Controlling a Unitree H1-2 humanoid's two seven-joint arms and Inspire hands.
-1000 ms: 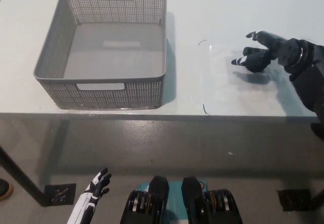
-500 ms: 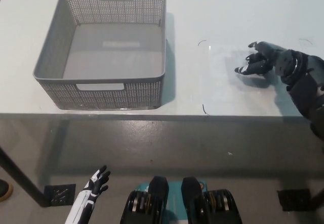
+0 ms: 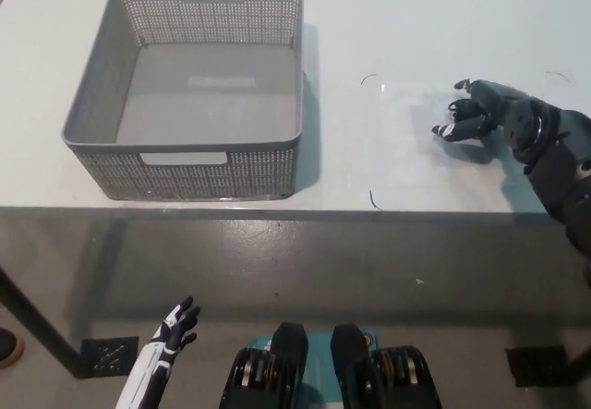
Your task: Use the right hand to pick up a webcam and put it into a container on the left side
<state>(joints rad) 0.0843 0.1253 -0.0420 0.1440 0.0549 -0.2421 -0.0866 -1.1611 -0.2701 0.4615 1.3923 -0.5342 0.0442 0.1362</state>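
My black right hand (image 3: 476, 114) hovers low over the white table (image 3: 416, 21) at the right, fingers apart and loosely curled, thumb raised. I see nothing held in it. No webcam shows anywhere in the head view; the patch of table under the hand is hidden. The grey perforated basket (image 3: 92, 104) stands at the left of the table, and its floor is bare. A wide gap of table separates the basket from my right hand. My white left hand (image 3: 171, 328) hangs at the lower left, below the table's front edge, with its fingers spread.
Small dark corner marks (image 3: 369, 78) outline a rectangle on the table around the right hand. The table's front edge (image 3: 305, 210) runs across the middle of the picture, with grey floor below it. A table leg (image 3: 32, 321) slants at the lower left.
My right hand has lowered toward the table, with its fingers curling in a little. The left hand has risen slightly. The basket has not moved.
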